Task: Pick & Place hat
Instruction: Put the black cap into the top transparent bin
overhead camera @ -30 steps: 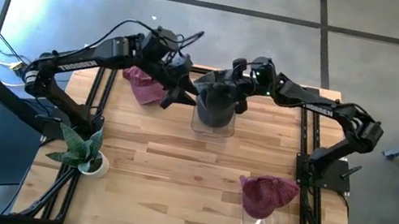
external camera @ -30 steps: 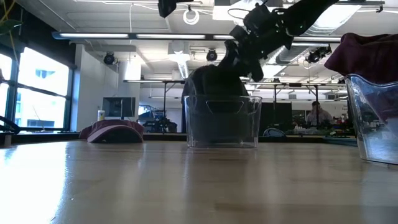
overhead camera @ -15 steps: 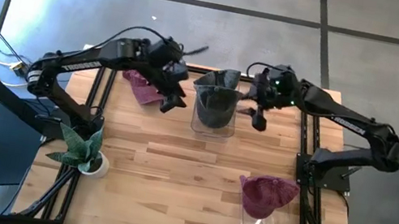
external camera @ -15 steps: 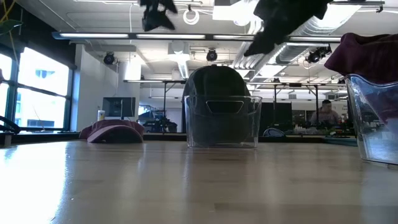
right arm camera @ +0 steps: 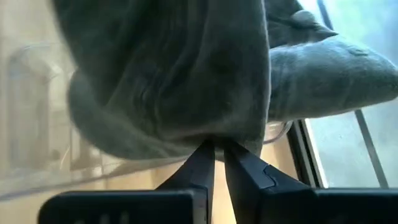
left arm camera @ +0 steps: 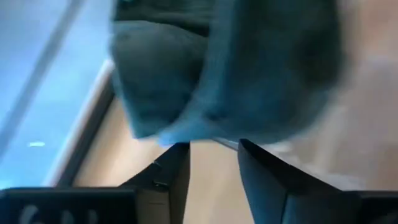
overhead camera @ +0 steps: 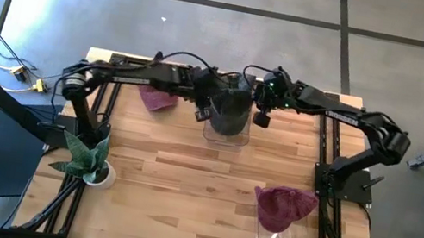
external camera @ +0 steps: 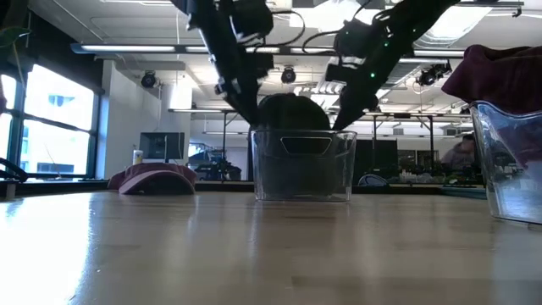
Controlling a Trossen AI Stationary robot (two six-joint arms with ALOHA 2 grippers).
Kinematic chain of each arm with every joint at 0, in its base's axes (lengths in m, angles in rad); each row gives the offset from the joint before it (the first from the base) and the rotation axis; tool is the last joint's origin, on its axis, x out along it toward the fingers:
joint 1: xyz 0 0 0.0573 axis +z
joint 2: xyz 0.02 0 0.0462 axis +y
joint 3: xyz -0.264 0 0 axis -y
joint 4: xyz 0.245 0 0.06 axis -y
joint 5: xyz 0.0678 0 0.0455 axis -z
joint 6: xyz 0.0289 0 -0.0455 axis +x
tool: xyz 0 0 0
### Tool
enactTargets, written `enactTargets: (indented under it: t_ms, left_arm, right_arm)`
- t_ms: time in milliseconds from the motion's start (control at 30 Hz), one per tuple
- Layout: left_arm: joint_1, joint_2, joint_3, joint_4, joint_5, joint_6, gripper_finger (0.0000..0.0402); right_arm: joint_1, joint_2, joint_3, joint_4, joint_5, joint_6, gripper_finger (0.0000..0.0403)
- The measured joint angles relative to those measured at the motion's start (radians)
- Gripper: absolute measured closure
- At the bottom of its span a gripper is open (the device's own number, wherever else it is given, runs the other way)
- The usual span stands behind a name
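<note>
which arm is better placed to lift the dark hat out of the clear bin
Right. The right gripper is already pinched on the dark hat in the clear bin; the left gripper is still closing on it.

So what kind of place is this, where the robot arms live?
Probably a robotics lab or workshop. The pale wooden slatted table sits on a black metal frame over a bare grey concrete floor, and the low view shows a big open room with exposed ceiling pipes and a computer monitor.
</note>
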State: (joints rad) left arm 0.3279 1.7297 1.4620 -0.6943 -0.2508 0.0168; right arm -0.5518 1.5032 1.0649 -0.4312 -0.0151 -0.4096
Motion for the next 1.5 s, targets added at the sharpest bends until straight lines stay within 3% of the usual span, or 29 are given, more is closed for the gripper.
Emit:
enactTargets:
  t_ms: [100,267,433,567,800,900,1033,1200,1333,1500]
  left_arm:
    - [0.0,0.042,0.0,0.065,-0.082,0.048,0.0293]
    - [0.0,0.07,0.0,0.087,-0.135,0.039,0.0318]
    - [0.0,0.063,0.0,0.067,-0.174,-0.109,0.0336]
    - [0.0,0.008,0.013,-0.032,-0.106,-0.197,0.0349]
    - [-0.001,-0.085,0.03,-0.235,0.022,-0.287,0.0369]
    - [-0.001,-0.125,0.03,-0.263,0.036,-0.31,0.0375]
    - [-0.001,-0.161,0.03,-0.271,0.05,-0.31,0.0376]
    - [-0.001,-0.172,0.03,-0.266,0.116,-0.31,0.0376]
    - [-0.019,-0.172,0.03,-0.26,0.175,-0.311,0.0376]
    - [-0.067,-0.162,0.03,-0.228,0.16,-0.31,0.0376]
  right_arm:
    - [0.001,0.01,0.0,0.042,0.053,0.027,0.0386]
    - [-0.002,0.008,0.0,0.05,0.245,0.112,0.0394]
    - [-0.005,-0.019,0.0,-0.008,0.25,0.175,0.0389]
    - [0.002,-0.112,0.0,-0.065,0.099,0.261,0.04]
    - [0.005,-0.181,0.001,0.06,-0.454,0.308,0.0401]
    - [0.016,-0.109,0.002,0.173,-0.506,0.334,0.0399]
    - [0.015,0.024,0.001,0.368,-0.461,0.393,0.0401]
    - [-0.01,0.16,0.0,0.511,-0.191,0.503,0.0401]
    - [-0.039,0.217,0.0,0.576,-0.177,0.518,0.0401]
    - [-0.052,0.188,0.0,0.57,-0.096,0.515,0.0402]
